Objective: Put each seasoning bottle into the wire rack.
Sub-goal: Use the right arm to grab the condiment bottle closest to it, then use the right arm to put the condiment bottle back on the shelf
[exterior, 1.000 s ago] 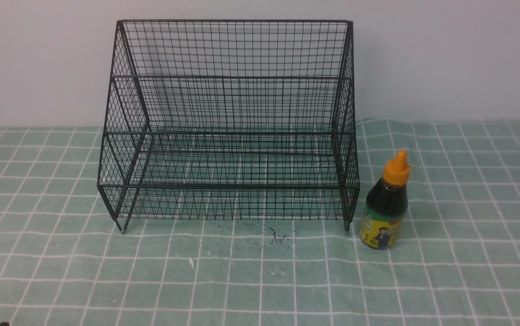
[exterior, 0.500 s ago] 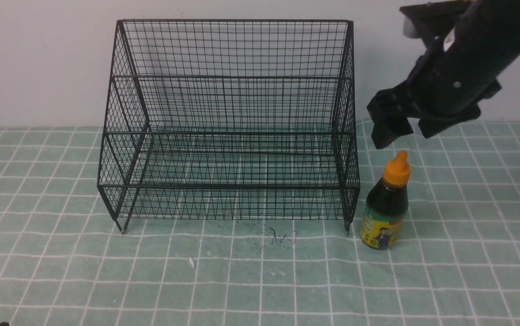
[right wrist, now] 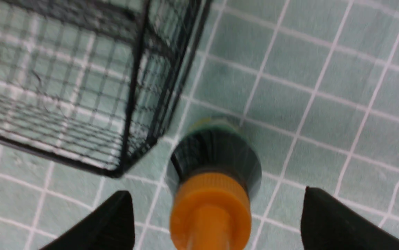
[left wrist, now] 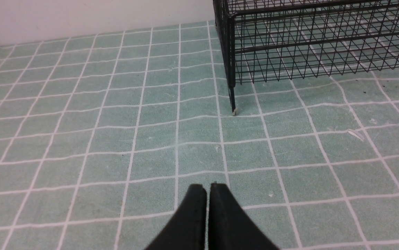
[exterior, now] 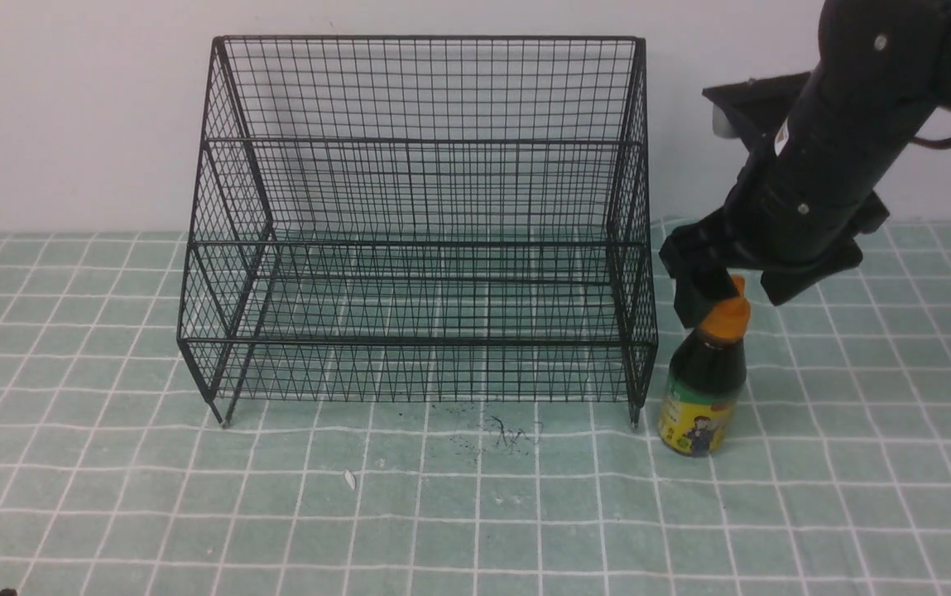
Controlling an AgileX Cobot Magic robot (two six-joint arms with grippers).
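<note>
Hovering just above the bottle, the right gripper has its jaws spread wide, one finger on either side of the orange cap, gripping nothing yet. That straddle looks deliberate. The pointed nozzle offers little hold, so the fingers probably need to sink to the cap's ribbed base or the dark shoulder before closing.

The bottle stands upright on the checked cloth, outside the rack. It is just beside the front right leg, at about four o'clock from the rack's middle. The rack's front rail is low, so a lift and a short carry toward ten o'clock should do.

The left gripper is pinched closed on nothing, low over the cloth short of the rack's front left leg, out of the way.
</note>
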